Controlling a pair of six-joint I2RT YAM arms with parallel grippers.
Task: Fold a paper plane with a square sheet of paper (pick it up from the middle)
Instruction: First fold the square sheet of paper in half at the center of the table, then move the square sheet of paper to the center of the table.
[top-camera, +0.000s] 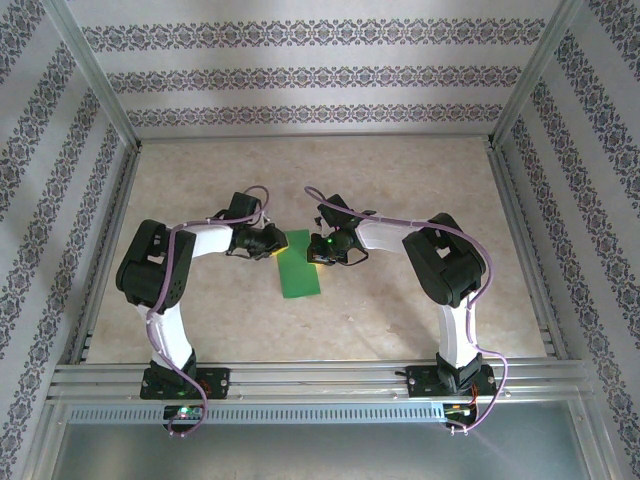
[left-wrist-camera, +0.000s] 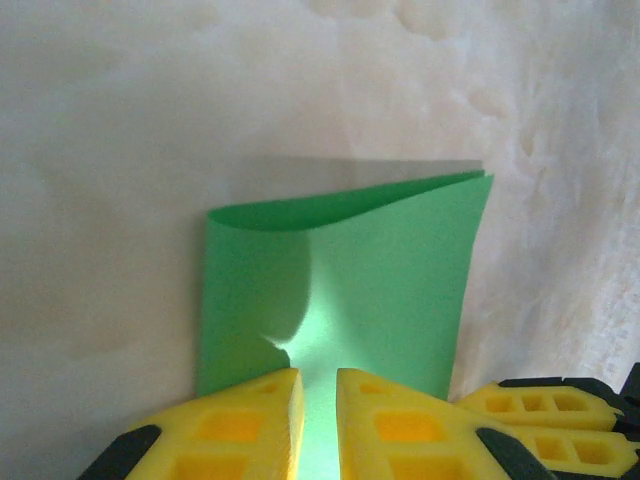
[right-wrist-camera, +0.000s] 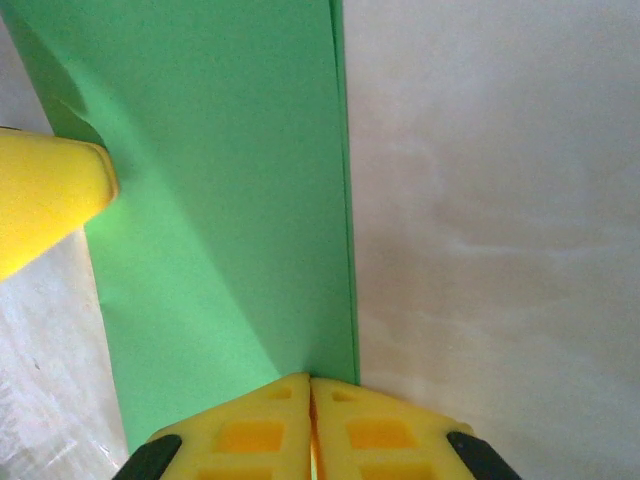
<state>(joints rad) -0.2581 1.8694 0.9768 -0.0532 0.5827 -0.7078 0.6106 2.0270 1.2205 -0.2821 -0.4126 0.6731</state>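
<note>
Folded in two, the green sheet (top-camera: 300, 272) sits mid-table (top-camera: 400, 300), top layer bowed up, as the left gripper (left-wrist-camera: 320, 400) pinches its edge at 10 o'clock and the right gripper (right-wrist-camera: 311, 400), fingers pressed together, nips it at 2 o'clock

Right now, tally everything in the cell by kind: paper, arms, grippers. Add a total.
Green paper sheet: 1
Robot arms: 2, left arm and right arm
Yellow-fingered grippers: 2, left gripper and right gripper
Total: 5
</note>
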